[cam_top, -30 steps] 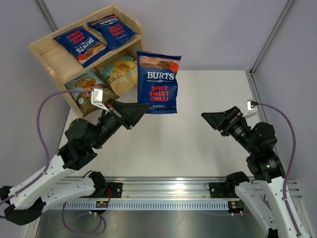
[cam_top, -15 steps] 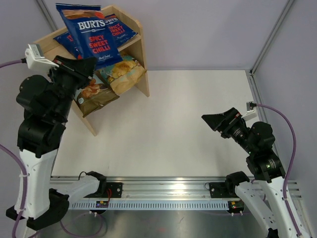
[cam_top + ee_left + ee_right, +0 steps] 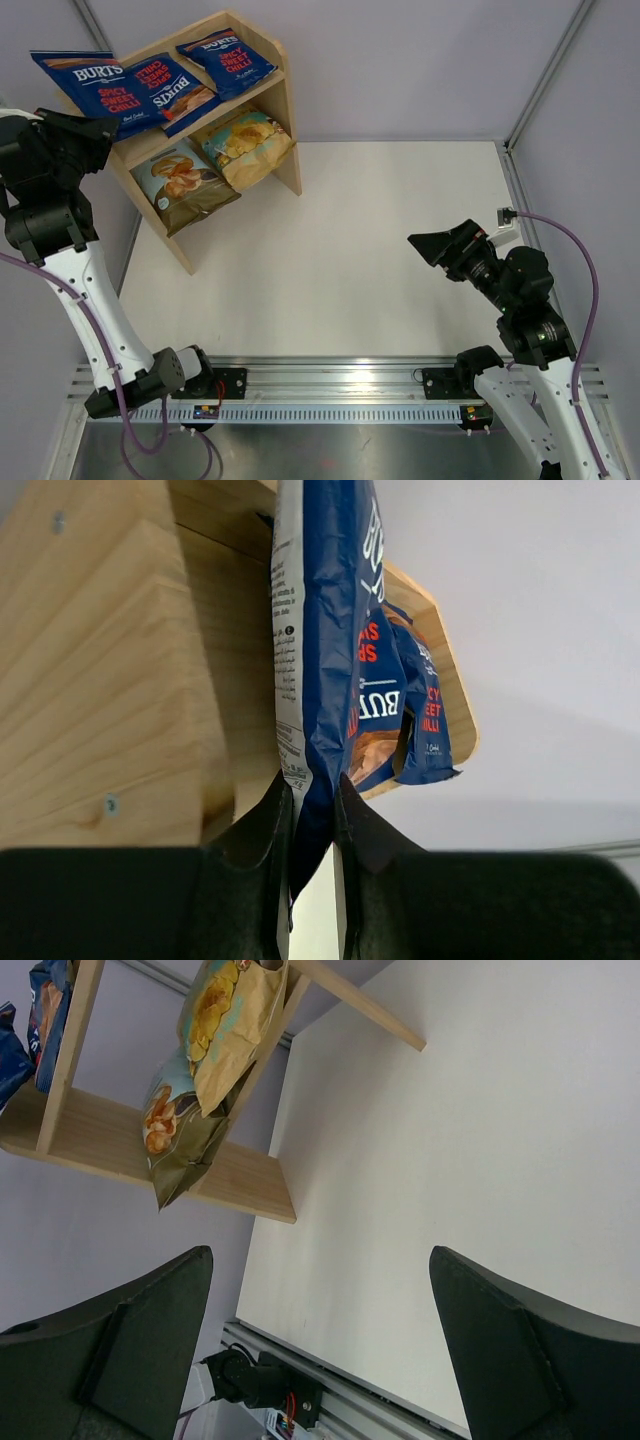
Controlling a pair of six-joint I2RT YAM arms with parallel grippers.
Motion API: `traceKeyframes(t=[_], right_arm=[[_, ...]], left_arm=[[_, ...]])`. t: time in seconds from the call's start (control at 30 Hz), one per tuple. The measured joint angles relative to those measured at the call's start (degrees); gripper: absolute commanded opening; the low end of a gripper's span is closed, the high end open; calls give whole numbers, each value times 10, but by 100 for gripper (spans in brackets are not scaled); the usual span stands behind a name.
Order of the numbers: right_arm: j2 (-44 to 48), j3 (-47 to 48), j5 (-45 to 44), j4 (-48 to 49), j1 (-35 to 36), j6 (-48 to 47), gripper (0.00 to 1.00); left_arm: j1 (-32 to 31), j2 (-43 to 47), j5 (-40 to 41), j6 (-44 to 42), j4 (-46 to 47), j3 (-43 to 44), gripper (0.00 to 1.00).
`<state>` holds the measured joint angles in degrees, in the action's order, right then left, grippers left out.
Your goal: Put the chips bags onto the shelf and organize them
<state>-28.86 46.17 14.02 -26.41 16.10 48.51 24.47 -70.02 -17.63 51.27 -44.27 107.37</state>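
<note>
1. L pincer (image 3: pixel 312 792) pinching a Burts bag (image 3: pixel 85 85) by its edge seam, at left end of shelf (image 3: pixel 278 70) top tier, overlapping next Burts bag (image 3: pixel 165 88).
2. R pincer (image 3: pixel 425 245) spread wide, holding nothing, over counter (image 3: pixel 380 200).
3. Lower tier: Cassava Chips bag (image 3: pixel 183 185) + tan Chips bag (image 3: pixel 245 145), touching.

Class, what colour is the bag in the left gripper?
Dark blue bag, white and red lettering; clearest in top view.

left arm stands tall at the far left, the left gripper (image 3: pixel 311 785) with fingers pinched on a dark blue bag (image 3: pixel 330 630). right arm bent low, the right gripper (image 3: pixel 320 1260) with fingers spread wide.
</note>
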Motion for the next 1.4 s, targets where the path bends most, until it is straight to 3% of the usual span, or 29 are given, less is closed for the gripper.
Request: traceKeyframes(t=[0.13,0.77,0.97,1.1,1.4], right_arm=[[0,-8,0,1,0,-2,97],[8,-27,0,0,0,-1,98],[9,-30,0,1,0,0,98],[10,-34,0,0,0,2,98],[12,-40,0,2,0,3,98]], left_arm=[[24,2,-7,-4,-29,18,0],[26,-29,24,-44,-155,144,0],[26,-50,30,-51,-176,147,0],[26,-62,26,-50,-177,154,6],[26,-65,7,-31,-151,129,6]])
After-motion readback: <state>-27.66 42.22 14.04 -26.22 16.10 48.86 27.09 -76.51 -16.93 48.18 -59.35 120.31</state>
